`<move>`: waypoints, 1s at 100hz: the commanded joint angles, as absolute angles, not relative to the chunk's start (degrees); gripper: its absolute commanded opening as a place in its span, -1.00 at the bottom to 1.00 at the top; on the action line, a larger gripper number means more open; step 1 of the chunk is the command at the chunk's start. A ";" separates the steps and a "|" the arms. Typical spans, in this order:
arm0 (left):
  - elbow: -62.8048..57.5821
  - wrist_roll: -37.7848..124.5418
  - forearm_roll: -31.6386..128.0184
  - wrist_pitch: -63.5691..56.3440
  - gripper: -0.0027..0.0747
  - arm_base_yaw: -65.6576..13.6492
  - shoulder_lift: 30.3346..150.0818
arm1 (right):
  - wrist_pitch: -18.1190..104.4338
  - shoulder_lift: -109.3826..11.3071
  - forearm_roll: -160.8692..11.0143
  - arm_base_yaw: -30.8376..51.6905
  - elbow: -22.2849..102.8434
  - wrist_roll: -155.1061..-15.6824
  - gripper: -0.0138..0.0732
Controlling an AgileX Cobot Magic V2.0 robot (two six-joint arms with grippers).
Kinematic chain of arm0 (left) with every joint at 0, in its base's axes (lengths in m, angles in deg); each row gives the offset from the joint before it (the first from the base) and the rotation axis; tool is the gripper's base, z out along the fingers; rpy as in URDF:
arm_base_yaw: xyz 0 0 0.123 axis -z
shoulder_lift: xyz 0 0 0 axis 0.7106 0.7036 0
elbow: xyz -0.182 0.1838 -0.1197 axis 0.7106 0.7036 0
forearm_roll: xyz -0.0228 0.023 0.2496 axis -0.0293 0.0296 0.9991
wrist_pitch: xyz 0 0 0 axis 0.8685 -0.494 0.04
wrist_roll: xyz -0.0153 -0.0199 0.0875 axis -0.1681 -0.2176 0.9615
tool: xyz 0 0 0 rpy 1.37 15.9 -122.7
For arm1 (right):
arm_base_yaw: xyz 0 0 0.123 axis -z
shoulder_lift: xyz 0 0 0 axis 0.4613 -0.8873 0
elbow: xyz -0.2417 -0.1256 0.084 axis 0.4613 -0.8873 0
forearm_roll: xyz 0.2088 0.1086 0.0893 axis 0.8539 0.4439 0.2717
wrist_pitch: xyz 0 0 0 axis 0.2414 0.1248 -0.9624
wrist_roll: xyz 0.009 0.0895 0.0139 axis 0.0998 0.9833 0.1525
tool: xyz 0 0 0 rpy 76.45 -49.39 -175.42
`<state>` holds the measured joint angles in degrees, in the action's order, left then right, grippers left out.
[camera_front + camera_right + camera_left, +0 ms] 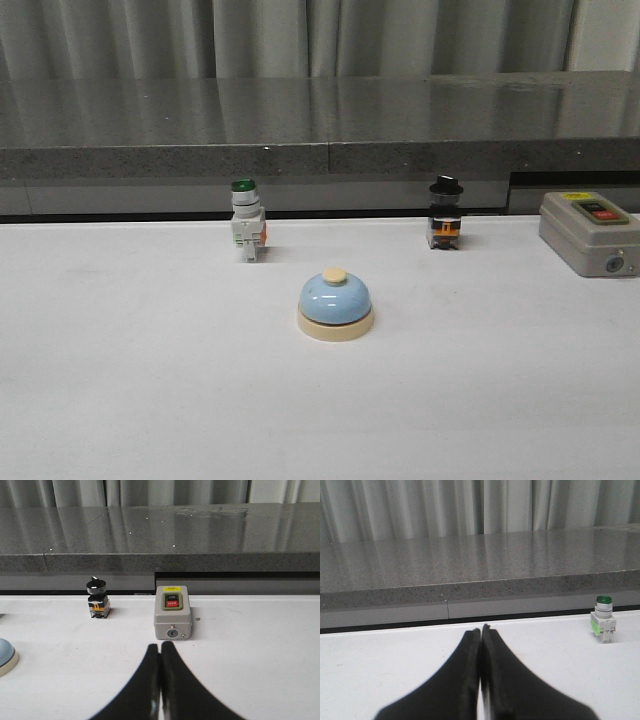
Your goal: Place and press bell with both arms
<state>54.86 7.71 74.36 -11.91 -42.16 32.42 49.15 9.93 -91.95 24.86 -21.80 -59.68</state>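
The light-blue dome bell (335,303) with a cream base and cream button stands upright on the white table, near the middle in the front view. Its edge also shows in the right wrist view (6,656). Neither arm shows in the front view. My left gripper (481,630) is shut and empty over bare table, with the bell out of its view. My right gripper (160,647) is shut and empty, with the bell off to its left.
A green-capped white push-button switch (246,228) stands behind the bell to the left, and also shows in the left wrist view (603,618). A black-knobbed switch (445,213) stands behind to the right. A grey box with red and black buttons (590,232) sits far right. A grey stone ledge (320,125) runs along the back.
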 commanded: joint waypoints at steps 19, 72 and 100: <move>57.21 7.08 73.64 -17.13 -0.98 -42.20 30.75 | 53.97 10.89 -92.47 25.27 -20.86 -59.94 -0.82; 57.21 7.08 73.64 -17.13 -0.98 -42.20 30.75 | 53.97 10.89 -92.47 25.27 -20.86 -59.94 -0.82; 57.21 7.08 73.64 -17.13 -0.98 -42.20 30.75 | 58.23 10.89 -92.47 25.27 -20.43 -59.94 -0.82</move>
